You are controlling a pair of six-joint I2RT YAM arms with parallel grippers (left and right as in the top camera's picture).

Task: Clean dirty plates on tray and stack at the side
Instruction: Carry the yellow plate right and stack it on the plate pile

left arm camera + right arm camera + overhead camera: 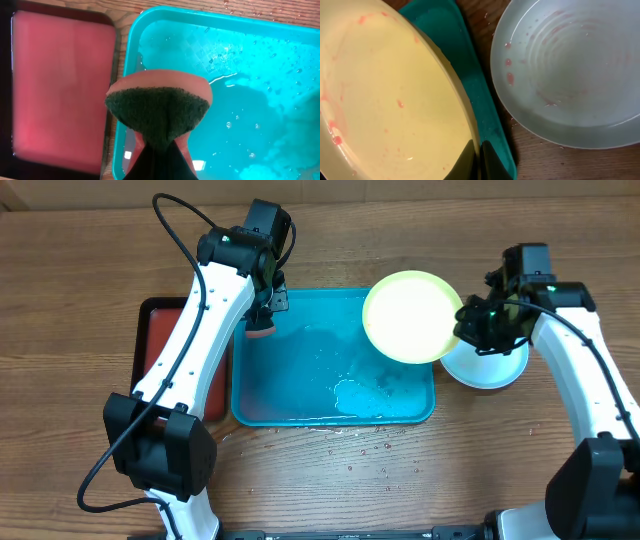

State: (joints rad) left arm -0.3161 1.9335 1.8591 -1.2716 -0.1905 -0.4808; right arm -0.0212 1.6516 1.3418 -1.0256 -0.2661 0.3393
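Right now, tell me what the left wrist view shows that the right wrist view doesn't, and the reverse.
Only the left wrist view: the red tray beside the turquoise tray, and a scrub sponge, pink with a dark green face, over that tray's wet corner. Only the right wrist view: the pale yellow plate, red-smeared, pinched at its rim by the right claw, and the white plate, also smeared, on the wood. Both: the turquoise tray.

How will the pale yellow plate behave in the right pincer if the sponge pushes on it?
Probably stiff and light: the pale yellow plate holds flat from a single rim pinch by the right pincer. Held at one edge only, it may pivot under sponge pressure. Likely slippery, since the tray is wet.
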